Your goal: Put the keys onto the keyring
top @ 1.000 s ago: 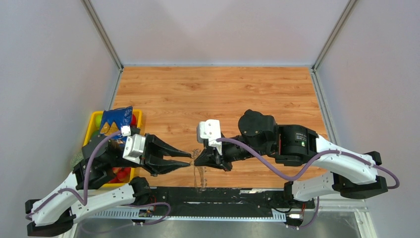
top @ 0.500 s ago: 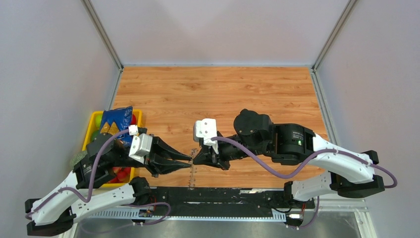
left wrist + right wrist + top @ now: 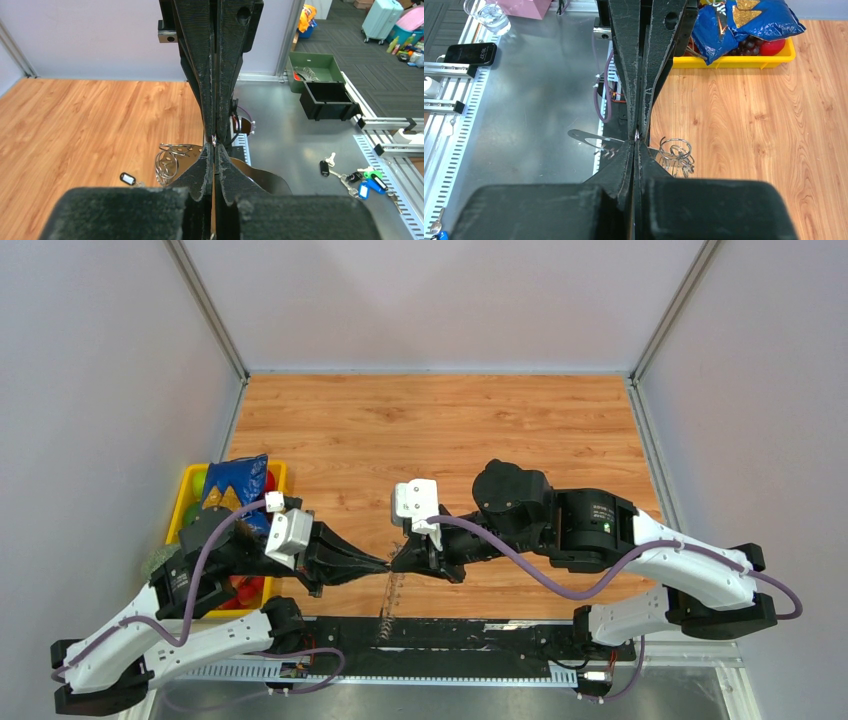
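Observation:
My left gripper [image 3: 384,563] and right gripper [image 3: 396,562] meet tip to tip above the table's near edge, both shut. Between the tips a small silver piece shows [image 3: 214,140]. The keyring [image 3: 389,598] hangs from them as a thin grey hoop seen edge-on, with its jagged metal fringe [image 3: 612,150] showing in the right wrist view. A tiny key with a black oblong head [image 3: 128,178] lies on the wood below, apart from the hoop. A tangle of wire rings [image 3: 169,159] hangs from the hoop and also shows in the right wrist view [image 3: 676,152].
A yellow bin [image 3: 187,492] with a blue bag and fruit stands at the left table edge. A black rail [image 3: 470,633] runs along the near edge. More keys with coloured tags [image 3: 356,176] lie on the metal surface off the table.

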You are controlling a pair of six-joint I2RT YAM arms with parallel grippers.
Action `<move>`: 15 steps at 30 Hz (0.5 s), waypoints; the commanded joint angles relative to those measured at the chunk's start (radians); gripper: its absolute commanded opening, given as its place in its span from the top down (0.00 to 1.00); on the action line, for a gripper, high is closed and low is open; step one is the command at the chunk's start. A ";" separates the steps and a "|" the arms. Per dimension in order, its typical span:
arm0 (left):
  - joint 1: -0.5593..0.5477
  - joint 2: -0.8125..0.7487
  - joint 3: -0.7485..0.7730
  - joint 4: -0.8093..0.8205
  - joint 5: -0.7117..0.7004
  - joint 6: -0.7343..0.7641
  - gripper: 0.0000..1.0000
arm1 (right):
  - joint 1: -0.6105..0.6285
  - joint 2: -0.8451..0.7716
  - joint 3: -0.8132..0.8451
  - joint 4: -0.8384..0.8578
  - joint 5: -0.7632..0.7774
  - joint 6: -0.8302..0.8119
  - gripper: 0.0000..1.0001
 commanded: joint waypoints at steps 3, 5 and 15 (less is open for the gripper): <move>0.000 -0.003 -0.027 0.082 0.013 0.011 1.00 | 0.002 -0.039 0.017 0.057 0.009 0.013 0.88; 0.000 -0.020 -0.056 0.131 0.022 0.013 1.00 | 0.003 -0.076 -0.019 0.088 0.020 0.018 0.78; 0.000 -0.073 -0.163 0.392 0.046 -0.033 1.00 | 0.003 -0.272 -0.256 0.304 0.047 0.020 0.58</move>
